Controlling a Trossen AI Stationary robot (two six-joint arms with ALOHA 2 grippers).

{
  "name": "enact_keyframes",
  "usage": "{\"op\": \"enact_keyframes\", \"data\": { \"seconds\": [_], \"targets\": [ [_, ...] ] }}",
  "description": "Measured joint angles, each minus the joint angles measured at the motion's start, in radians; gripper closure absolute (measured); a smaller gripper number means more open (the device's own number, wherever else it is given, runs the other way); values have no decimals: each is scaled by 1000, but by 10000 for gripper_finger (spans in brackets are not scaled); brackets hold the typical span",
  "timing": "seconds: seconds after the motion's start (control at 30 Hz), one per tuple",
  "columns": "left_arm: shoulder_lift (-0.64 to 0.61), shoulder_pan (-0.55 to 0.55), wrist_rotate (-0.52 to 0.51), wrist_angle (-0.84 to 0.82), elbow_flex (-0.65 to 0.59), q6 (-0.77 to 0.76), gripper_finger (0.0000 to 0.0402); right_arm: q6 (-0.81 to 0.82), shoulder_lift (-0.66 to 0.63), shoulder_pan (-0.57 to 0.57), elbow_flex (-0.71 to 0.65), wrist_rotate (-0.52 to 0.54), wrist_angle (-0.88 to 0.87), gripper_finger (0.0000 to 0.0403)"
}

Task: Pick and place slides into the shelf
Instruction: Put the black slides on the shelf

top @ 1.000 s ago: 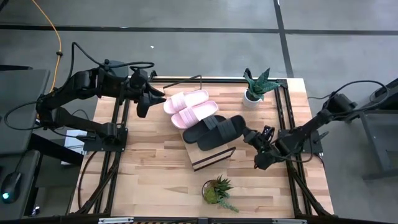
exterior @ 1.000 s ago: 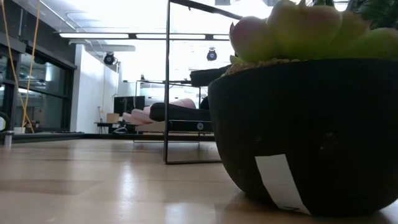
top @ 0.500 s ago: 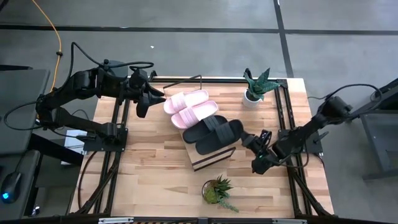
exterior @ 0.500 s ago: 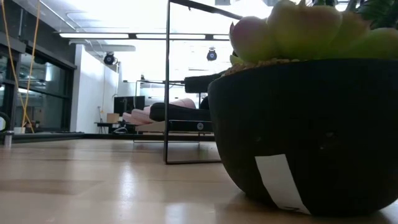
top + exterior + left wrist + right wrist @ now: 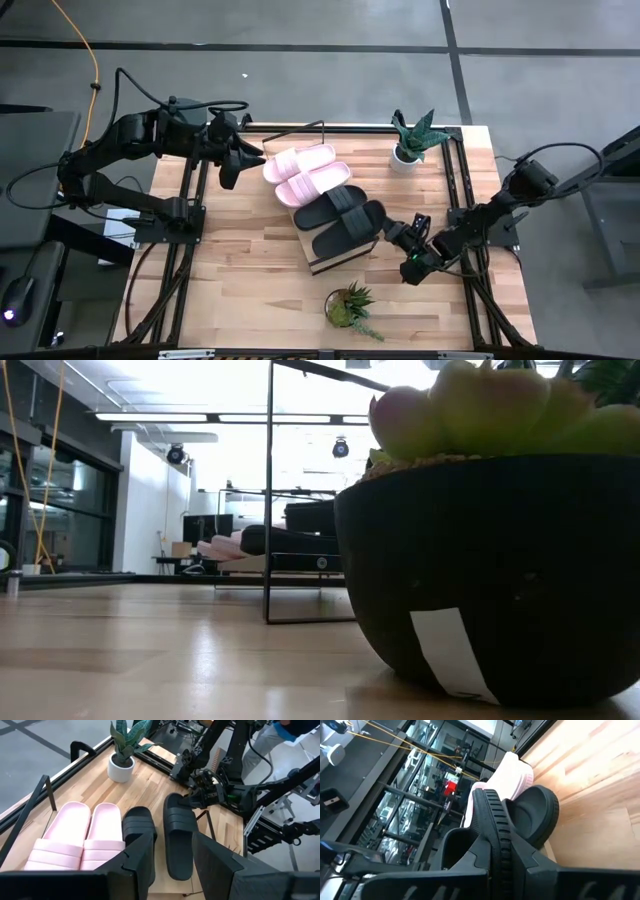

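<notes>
Jaws of right gripper (image 5: 400,236) clenched, touching toe of near black rubber slide (image 5: 346,229) on slanted light-wood shelf (image 5: 333,262). Risk: more push skews it against 2nd black slide (image 5: 329,206) just beyond, or slips it off low edge. Farther: pink pair (image 5: 305,172) shelved; left gripper (image 5: 250,158) half-open by it, holding nothing.

Floor (image 5: 300,60): grey, crossed by dark seam lines; orange cable (image 5: 92,60) trailing across it. Ceiling: bright strip lights (image 5: 230,417). Glazed dark-framed partition (image 5: 60,500) at one side. Distant office desks (image 5: 185,560) beyond.
</notes>
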Motion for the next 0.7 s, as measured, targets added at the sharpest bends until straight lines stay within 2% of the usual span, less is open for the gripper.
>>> {"op": "enact_keyframes", "data": {
  "seconds": [0.7],
  "targets": [
    [0, 0, -12, -2, 0, -5, 275, -27, 2, 3, 0, -26, 3, 391]
  ]
}}
